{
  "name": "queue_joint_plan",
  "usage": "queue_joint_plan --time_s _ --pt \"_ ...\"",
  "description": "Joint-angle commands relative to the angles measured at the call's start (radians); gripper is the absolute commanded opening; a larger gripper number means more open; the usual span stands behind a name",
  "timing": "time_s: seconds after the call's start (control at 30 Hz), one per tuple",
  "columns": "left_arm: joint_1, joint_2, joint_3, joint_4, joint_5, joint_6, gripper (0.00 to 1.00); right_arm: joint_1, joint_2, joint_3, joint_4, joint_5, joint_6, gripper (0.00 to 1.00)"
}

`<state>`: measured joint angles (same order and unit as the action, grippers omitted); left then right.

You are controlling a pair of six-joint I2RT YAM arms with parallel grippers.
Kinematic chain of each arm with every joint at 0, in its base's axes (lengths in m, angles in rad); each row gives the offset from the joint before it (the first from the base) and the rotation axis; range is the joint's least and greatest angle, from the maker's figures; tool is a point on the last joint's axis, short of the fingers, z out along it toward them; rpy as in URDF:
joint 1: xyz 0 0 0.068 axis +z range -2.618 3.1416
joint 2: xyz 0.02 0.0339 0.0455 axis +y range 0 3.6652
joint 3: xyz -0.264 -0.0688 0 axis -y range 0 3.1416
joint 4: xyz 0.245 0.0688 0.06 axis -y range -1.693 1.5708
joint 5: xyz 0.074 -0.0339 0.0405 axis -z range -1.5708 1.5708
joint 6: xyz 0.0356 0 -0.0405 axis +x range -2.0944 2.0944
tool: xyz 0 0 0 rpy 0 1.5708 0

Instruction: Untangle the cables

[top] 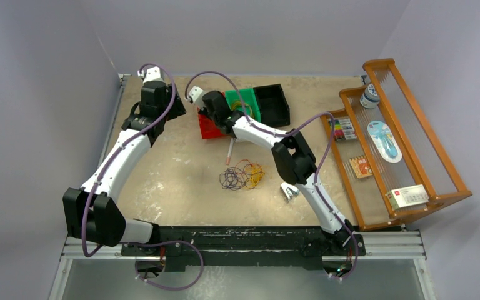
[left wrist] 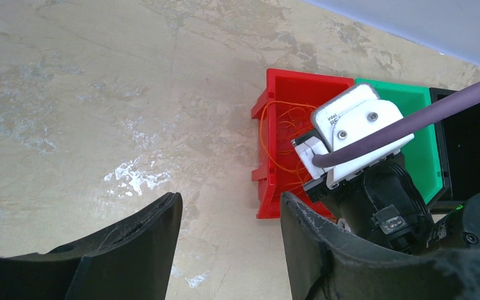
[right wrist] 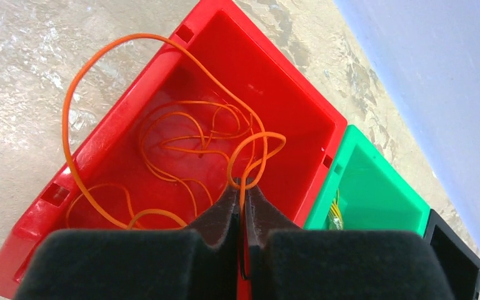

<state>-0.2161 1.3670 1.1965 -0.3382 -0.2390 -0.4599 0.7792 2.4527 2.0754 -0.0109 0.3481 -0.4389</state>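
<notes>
A tangle of dark purple, yellow and red-orange cables [top: 242, 175] lies on the table in front of the bins. My right gripper [right wrist: 244, 187] is shut on a loop of an orange cable [right wrist: 162, 144] and hangs over the red bin [right wrist: 275, 81], where most of that cable lies; one loop drapes over the bin's left wall. In the top view the right gripper [top: 217, 119] covers part of the red bin [top: 208, 131]. A yellow cable [right wrist: 334, 212] shows in the green bin [right wrist: 375, 187]. My left gripper [left wrist: 230, 203] is open and empty, above bare table left of the red bin [left wrist: 262, 181].
A green bin [top: 244, 103] and a black bin [top: 272, 103] stand right of the red one. A white stick [top: 229, 152] lies near the tangle and a small white object [top: 287, 190] lies by the right arm. A wooden rack [top: 406, 156] with small items fills the right side.
</notes>
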Motion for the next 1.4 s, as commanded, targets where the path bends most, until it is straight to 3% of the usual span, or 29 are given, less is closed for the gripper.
queue_joint_plan --time_s 0.0,0.33,0.5,0.83,0.97,1.07,1.37 --pt "0.011 -0.031 -0.001 0.037 0.003 0.007 0.58 0.005 -0.025 0.031 0.025 -0.019 -0.005 0.09" --pt "0.011 -0.032 -0.002 0.037 0.001 0.007 0.58 0.003 -0.14 -0.054 0.061 -0.058 0.015 0.39" --pt "0.011 -0.033 -0.002 0.038 0.0 0.008 0.58 -0.002 -0.189 -0.091 0.066 -0.056 0.022 0.46" --pt "0.012 -0.031 -0.003 0.037 0.0 0.007 0.58 -0.037 -0.259 -0.158 0.053 -0.108 0.074 0.48" --pt "0.012 -0.029 -0.004 0.037 -0.001 0.007 0.58 -0.049 -0.281 -0.173 0.033 -0.173 0.106 0.4" --pt "0.012 -0.028 -0.003 0.037 0.0 0.008 0.58 -0.06 -0.32 -0.219 0.033 -0.269 0.137 0.39" --pt "0.012 -0.012 0.002 0.037 0.046 0.015 0.58 -0.16 -0.578 -0.559 0.176 -0.555 0.392 0.41"
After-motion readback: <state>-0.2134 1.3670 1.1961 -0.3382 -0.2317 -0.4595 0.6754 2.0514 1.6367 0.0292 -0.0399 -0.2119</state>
